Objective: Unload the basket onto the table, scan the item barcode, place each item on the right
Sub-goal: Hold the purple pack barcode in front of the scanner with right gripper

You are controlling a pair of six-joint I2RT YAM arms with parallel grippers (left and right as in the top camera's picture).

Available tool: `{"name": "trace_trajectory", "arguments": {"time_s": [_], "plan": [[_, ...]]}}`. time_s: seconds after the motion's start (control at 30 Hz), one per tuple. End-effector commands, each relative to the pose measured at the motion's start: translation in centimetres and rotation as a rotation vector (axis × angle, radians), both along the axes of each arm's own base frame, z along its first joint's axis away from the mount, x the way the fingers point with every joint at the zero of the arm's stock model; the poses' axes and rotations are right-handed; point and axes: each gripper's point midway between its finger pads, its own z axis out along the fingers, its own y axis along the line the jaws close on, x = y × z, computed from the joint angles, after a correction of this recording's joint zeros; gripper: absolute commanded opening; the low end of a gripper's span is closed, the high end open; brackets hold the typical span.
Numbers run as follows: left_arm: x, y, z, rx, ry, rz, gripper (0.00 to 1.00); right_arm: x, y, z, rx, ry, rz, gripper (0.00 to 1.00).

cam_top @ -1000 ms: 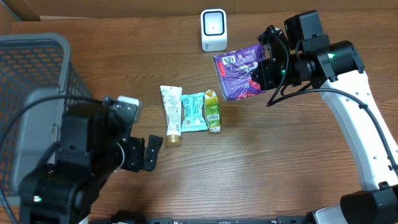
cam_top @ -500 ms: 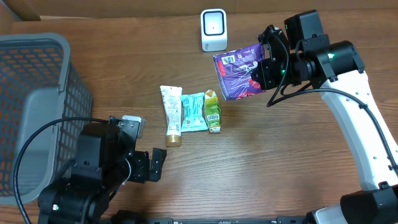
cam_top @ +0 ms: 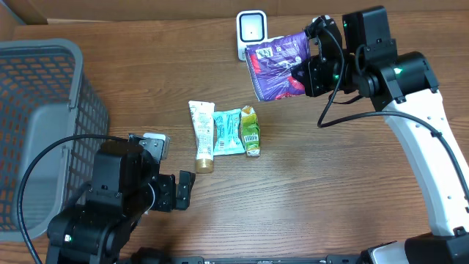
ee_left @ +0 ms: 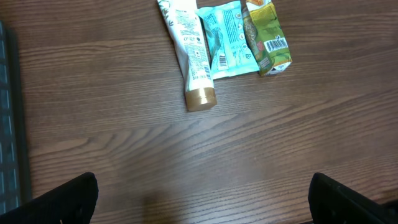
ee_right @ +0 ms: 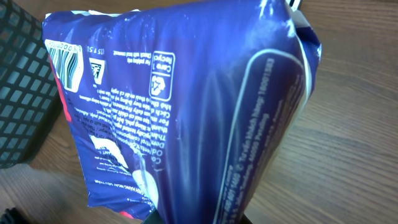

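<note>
Purple plastic pouch (cam_top: 275, 70) is being clamped by right jaws beside white box-shaped scanner (cam_top: 251, 31); left jaws being held wide open, empty.

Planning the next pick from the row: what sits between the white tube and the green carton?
A teal packet lies between the white tube and the green carton, snug against both; the overhead and left wrist views show it.

Contents, overhead view:
- 1 purple bag (cam_top: 277, 72), upper right of centre
- 1 white scanner (cam_top: 251, 34), top centre
- 1 tube (cam_top: 201, 136), mid-frame
- 1 teal packet (cam_top: 228, 131), mid-frame
- 1 green carton (cam_top: 250, 131), mid-frame
- 1 grey basket (cam_top: 44, 117), left edge
- 2 grippers: left gripper (cam_top: 176, 192) at lower left, right gripper (cam_top: 311, 67) at upper right
- 1 wooden table (cam_top: 315, 198)
</note>
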Motion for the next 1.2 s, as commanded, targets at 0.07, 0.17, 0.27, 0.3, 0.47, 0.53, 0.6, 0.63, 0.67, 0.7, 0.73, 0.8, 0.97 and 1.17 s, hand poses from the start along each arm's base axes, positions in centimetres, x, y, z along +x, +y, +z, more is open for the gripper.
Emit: {"name": "trace_trajectory", "arguments": {"time_s": [0.07, 0.17, 0.27, 0.3, 0.47, 0.53, 0.6, 0.63, 0.67, 0.7, 0.73, 0.8, 0.97, 1.17], "plan": [[0.1, 0.3, -0.2, 0.003, 0.006, 0.022, 1.00, -0.4, -0.9, 0.7, -0.043, -0.028, -0.028, 0.04], [0.1, 0.3, -0.2, 0.003, 0.006, 0.022, 1.00, -0.3, -1.0, 0.8, -0.044, -0.035, -0.031, 0.04], [0.1, 0.3, -0.2, 0.003, 0.006, 0.022, 0.99, 0.1, -1.2, 0.9, -0.058, -0.049, -0.047, 0.04], [0.1, 0.3, -0.2, 0.003, 0.006, 0.022, 1.00, 0.2, -1.4, 0.8, -0.067, -0.052, -0.053, 0.04], [0.1, 0.3, -0.2, 0.003, 0.006, 0.022, 0.99, 0.5, -2.1, 0.3, -0.157, -0.063, -0.131, 0.04], [0.1, 0.3, -0.2, 0.003, 0.006, 0.022, 1.00, 0.8, -2.6, 0.2, -0.223, -0.086, -0.199, 0.04], [0.1, 0.3, -0.2, 0.003, 0.006, 0.022, 0.99, 1.3, -3.0, 0.5, -0.296, -0.136, -0.270, 0.04], [0.1, 0.3, -0.2, 0.003, 0.006, 0.022, 1.00, 1.6, -3.2, 0.9, -0.332, -0.170, -0.315, 0.04], [0.1, 0.3, -0.2, 0.003, 0.006, 0.022, 1.00, 1.8, -3.4, 1.3, -0.364, -0.205, -0.351, 0.04], [0.1, 0.3, -0.2, 0.003, 0.006, 0.022, 1.00, 2.2, -3.5, 2.0, -0.403, -0.253, -0.387, 0.04], [0.1, 0.3, -0.2, 0.003, 0.006, 0.022, 1.00, 2.4, -3.7, 2.7, -0.433, -0.297, -0.421, 0.04], [0.1, 0.3, -0.2, 0.003, 0.006, 0.022, 1.00, 3.3, -4.2, 4.9, -0.507, -0.424, -0.523, 0.04], [0.1, 0.3, -0.2, 0.003, 0.006, 0.022, 0.99, 4.9, -3.6, 8.9, -0.693, -0.650, -0.537, 0.04], [0.1, 0.3, -0.2, 0.003, 0.006, 0.022, 1.00, 7.6, -2.9, 9.5, -0.992, -0.760, -0.406, 0.04]]}}
